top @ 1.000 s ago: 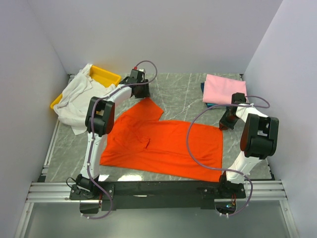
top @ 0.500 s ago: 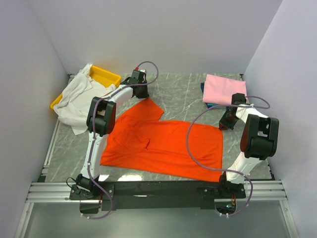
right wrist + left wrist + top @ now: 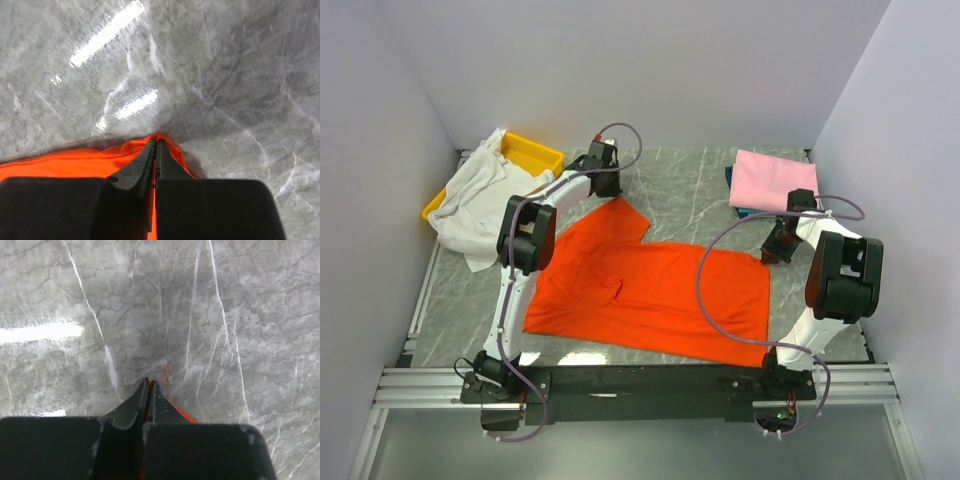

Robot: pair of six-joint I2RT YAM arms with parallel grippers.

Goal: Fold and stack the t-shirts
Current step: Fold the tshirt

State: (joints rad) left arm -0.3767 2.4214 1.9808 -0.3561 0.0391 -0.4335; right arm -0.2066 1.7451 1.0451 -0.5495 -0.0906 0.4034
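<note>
An orange-red t-shirt [image 3: 650,290] lies spread flat in the middle of the marble table. My left gripper [image 3: 608,192] is shut on its far sleeve tip; in the left wrist view the gripper [image 3: 150,382] pinches a thin strip of orange cloth [image 3: 182,413]. My right gripper [image 3: 769,254] is shut on the shirt's far right corner; its wrist view shows the gripper [image 3: 155,141] clamped on orange cloth [image 3: 75,162]. A folded pale pink t-shirt [image 3: 773,180] lies on a dark blue one [image 3: 730,178] at the back right. A white t-shirt [image 3: 472,205] is heaped at the back left.
A yellow tray [image 3: 530,153] sits at the back left, partly under the white heap. White walls close in the table on three sides. A metal rail [image 3: 640,385] with the arm bases runs along the near edge.
My left gripper has closed on the orange-red sleeve tip and shifted slightly to the right. The right gripper has tightened on the corner without moving.
</note>
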